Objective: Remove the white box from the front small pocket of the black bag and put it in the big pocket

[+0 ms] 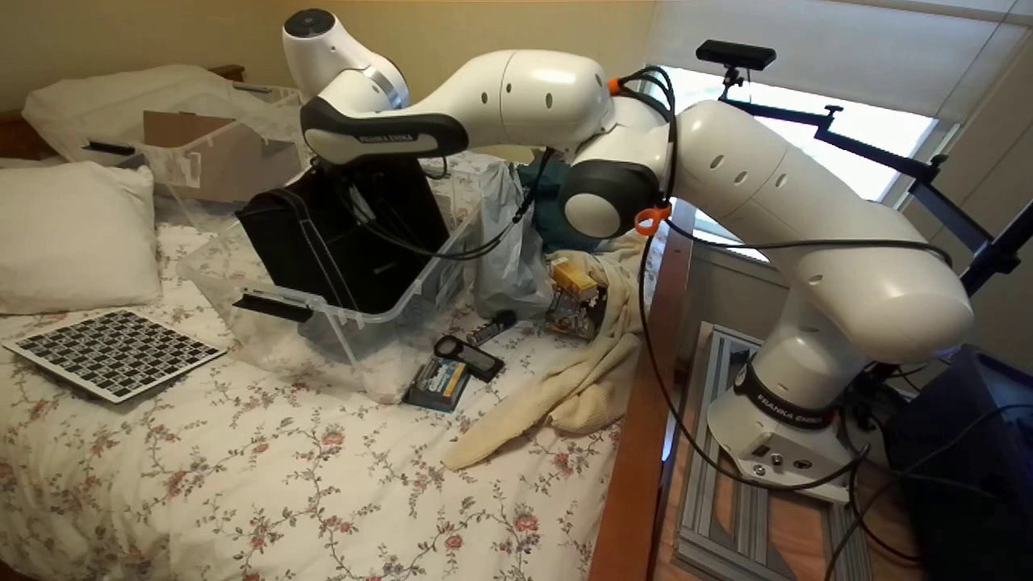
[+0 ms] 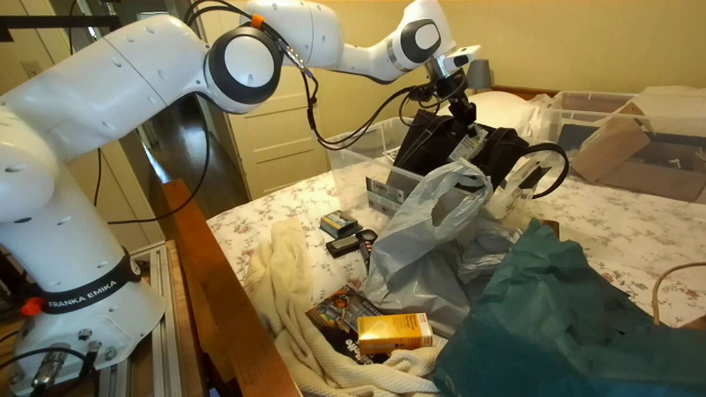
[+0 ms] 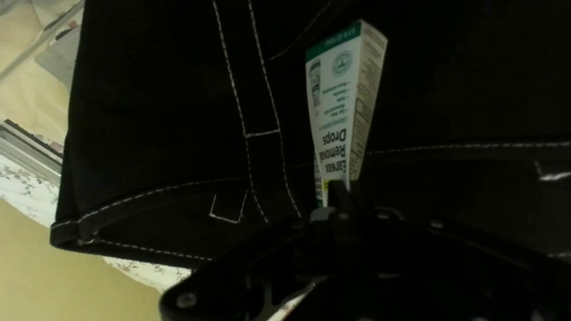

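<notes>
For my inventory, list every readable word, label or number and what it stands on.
"Earwax Removal Drops": upside down in the wrist view, on the white box.
"FRANKA EMIKA": on the dark arm cover.
"FRANKA EMIKA": on the dark base band.
Too small or blurred: white box's smaller print, a mark on the black bag, print on the yellow box, blue-and-yellow box, dark illustrated pack and grey box.

The hand, darkly seen, seems to pinch the white box before the black bag.

Box apparently over bag, bag in bin on bed
</notes>
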{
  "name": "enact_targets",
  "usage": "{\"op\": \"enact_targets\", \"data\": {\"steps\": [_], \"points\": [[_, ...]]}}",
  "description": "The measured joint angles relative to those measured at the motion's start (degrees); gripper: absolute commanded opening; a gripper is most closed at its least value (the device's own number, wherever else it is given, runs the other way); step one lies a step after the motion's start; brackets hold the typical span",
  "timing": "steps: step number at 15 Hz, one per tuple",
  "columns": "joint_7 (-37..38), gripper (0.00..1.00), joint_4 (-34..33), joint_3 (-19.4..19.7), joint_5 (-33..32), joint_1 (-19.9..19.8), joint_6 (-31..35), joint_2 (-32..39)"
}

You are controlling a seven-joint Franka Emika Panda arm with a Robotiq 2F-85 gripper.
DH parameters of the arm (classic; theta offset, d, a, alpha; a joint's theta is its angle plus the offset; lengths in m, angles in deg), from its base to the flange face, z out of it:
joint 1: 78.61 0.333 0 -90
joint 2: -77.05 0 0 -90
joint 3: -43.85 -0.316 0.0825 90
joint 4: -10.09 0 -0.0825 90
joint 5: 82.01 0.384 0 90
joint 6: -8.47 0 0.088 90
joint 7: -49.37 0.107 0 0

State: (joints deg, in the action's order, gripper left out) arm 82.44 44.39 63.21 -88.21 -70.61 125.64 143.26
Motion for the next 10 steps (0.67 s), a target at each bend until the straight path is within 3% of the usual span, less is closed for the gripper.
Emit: {"op": "enact_targets", "data": {"steps": [5, 10], "points": [[7.91, 0.01, 1.37, 2.56, 0.0, -0.02, 2.6, -1.66], [19.25, 0.01, 7.53, 6.12, 0.0, 1.07, 7.42, -4.92]]}}
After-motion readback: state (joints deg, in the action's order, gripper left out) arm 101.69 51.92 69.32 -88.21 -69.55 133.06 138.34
